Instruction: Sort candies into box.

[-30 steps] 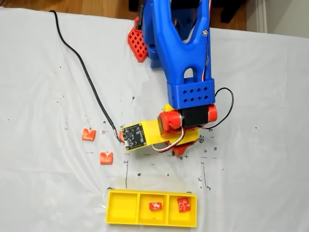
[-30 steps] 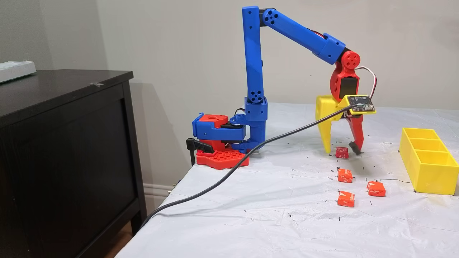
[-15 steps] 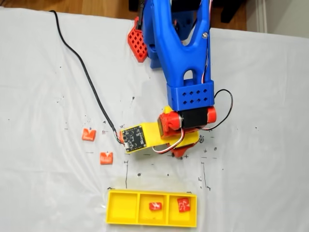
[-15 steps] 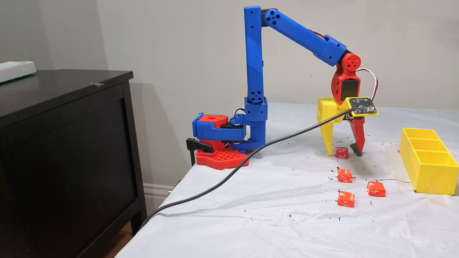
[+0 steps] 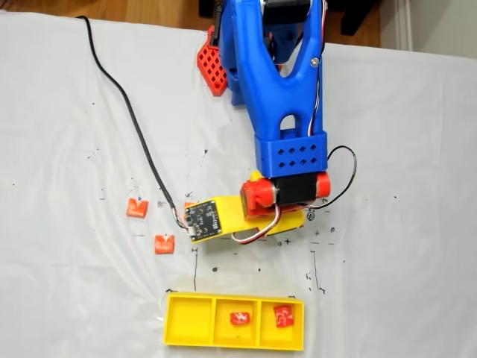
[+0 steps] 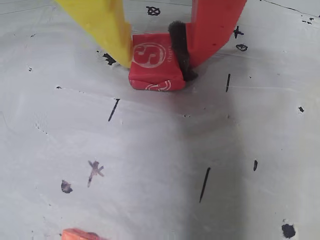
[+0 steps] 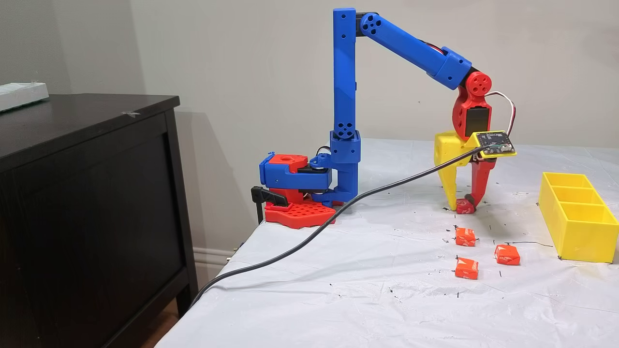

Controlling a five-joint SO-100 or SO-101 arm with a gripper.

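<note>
In the wrist view a red candy (image 6: 155, 67) with white marks lies on the table, squeezed between my yellow finger (image 6: 107, 30) and my red finger (image 6: 215, 27). My gripper (image 6: 152, 59) is shut on it. The side fixed view shows the gripper (image 7: 463, 205) down at the table on that candy (image 7: 466, 208), with three more candies (image 7: 465, 236) on the cloth nearer the camera. The yellow box (image 7: 580, 237) stands to the right. From above, the box (image 5: 188, 321) holds one candy (image 5: 240, 318) in its middle compartment and one (image 5: 283, 315) in its right compartment. My wrist covers the fingers there.
Two loose candies (image 5: 136, 207) (image 5: 164, 243) lie left of the wrist in the fixed view from above. A black cable (image 5: 127, 104) runs from the camera board across the white cloth. The arm's base (image 7: 295, 193) sits at the table's back edge, beside a dark cabinet (image 7: 87, 193).
The fingers stood wide apart around the candy a second ago. They have now closed onto its two sides, and the wrist has shifted slightly.
</note>
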